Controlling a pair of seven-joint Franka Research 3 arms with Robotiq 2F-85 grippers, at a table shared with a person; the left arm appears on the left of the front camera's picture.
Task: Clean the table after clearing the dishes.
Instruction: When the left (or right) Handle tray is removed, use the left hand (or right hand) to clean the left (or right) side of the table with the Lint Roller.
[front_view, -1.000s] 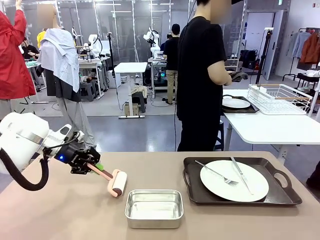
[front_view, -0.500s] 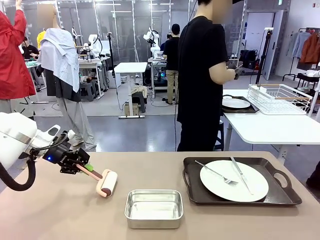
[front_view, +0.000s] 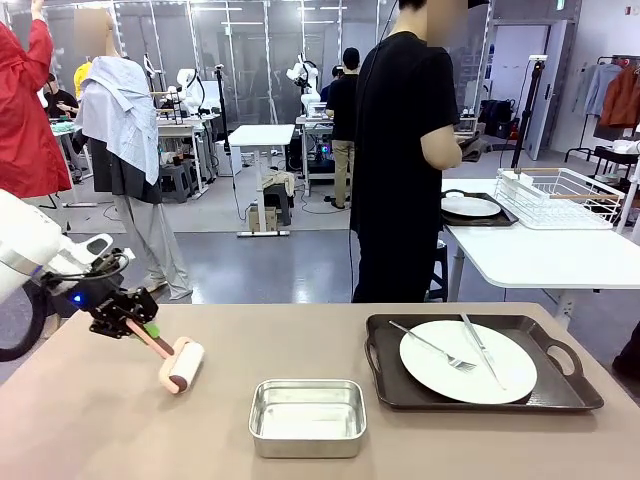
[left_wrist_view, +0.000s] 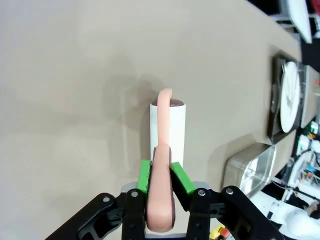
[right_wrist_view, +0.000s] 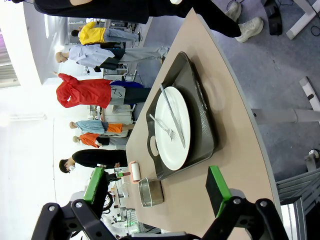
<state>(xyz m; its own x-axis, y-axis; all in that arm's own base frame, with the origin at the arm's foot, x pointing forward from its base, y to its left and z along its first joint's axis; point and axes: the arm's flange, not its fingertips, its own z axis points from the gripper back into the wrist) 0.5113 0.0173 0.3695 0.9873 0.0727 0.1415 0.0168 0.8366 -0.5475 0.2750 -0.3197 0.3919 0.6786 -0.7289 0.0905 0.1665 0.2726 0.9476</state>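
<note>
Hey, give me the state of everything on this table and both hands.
Left hand: shut on the lint roller by its handle.
Right hand: open, empty.
Lint roller: held, roll low at the table.
Steel pan: empty.
Plate: on the tray, fork and knife on it.

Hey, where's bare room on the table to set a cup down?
Bare: the near left corner of the table, left of the pan and nearer than the roller; also the far strip behind the pan, up to the tray. Crowded: the tray fills the right end.
</note>
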